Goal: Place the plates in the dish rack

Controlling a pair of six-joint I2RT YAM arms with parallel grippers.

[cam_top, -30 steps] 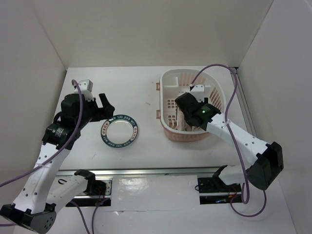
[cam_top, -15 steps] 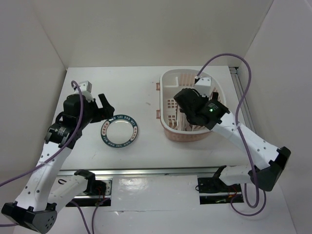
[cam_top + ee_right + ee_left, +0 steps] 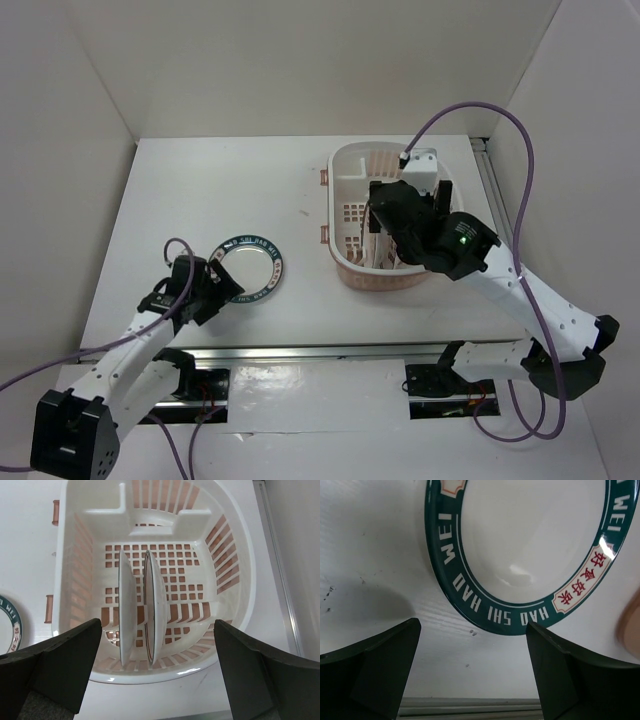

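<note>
The left pincer (image 3: 472,625) gapes wide at the blue-rimmed plate (image 3: 530,545), flat on the worktop (image 3: 180,190), lined up to nip its rim I reckon. The other two plates (image 3: 127,605) stand in the dish rack (image 3: 65,555), with the right pincer (image 3: 157,622) wide and empty above.

Robotics lab test cell, plain white panel walls (image 3: 330,70) enclosing a white desk (image 3: 200,190), left arm (image 3: 135,345) and right arm (image 3: 530,300) based along a metal rail (image 3: 320,352), purple cables (image 3: 470,106) trailing.

Two white plates (image 3: 128,605) stand on edge, side by side, inside the pink-and-white rack (image 3: 227,575). A third plate (image 3: 249,268), with a dark lettered rim, lies flat on the table (image 3: 200,190).
</note>
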